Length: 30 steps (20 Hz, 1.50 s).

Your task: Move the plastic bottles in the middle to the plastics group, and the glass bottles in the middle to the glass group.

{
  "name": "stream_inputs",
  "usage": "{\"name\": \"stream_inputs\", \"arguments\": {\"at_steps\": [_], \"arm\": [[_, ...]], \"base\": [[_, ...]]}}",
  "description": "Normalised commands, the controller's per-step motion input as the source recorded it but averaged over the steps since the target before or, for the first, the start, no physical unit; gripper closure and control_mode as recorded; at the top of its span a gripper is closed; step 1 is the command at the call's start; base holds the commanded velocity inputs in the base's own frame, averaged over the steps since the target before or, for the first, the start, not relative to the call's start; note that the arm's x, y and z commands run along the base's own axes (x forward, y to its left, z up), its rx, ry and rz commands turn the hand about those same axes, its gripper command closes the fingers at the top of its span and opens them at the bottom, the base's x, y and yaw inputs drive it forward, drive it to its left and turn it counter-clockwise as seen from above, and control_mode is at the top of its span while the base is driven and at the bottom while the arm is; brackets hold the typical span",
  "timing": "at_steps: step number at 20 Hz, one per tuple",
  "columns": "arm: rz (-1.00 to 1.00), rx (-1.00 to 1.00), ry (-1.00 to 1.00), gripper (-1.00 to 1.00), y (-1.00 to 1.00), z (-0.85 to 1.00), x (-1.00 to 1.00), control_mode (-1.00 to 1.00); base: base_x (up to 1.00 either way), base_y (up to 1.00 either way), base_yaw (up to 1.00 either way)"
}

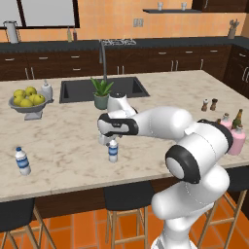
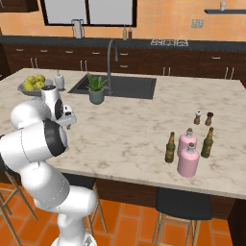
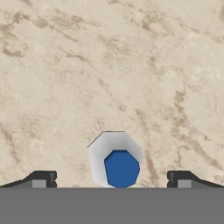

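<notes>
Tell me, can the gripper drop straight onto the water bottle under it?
Probably yes. The gripper is open, with the water bottle below and between its fingertips; bare counter surrounds it, nothing blocks.

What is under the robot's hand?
A small water bottle stands on the counter under the open gripper. From above, its base is hidden.

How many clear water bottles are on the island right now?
2: one water bottle stands mid-counter directly under the open pincer; the other water bottle stands alone near the counter's front left edge. The arm may hide more.
</notes>
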Motion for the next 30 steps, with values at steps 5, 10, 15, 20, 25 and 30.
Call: {"name": "stream_inputs", "arguments": {"at_steps": [5, 10, 15, 20, 25, 30], "arm": [[0.0, 0.0, 0.0, -1.0, 0.07, -0.09, 0.0, -1.0], [0.0, 0.0, 0.0, -1.0, 0.04, -0.16, 0.06, -1.0], [-0.03, 0.0, 0.0, -1.0, 0.0, -0.11, 0.02, -1.0], [-0.03, 0.0, 0.0, -1.0, 0.01, -0.06, 0.0, -1.0], [-0.03, 0.0, 0.0, -1.0, 0.0, -0.18, 0.0, -1.0], [-0.03, 0.0, 0.0, 1.0, 0.01, -0.14, 0.0, -1.0]], "base": [[0.0, 0.0, 0.0], [0.0, 0.0, 0.0], [0.0, 0.0, 0.0], [0.0, 0.0, 0.0], [0.0, 0.0, 0.0], [0.0, 0.0, 0.0]]}}
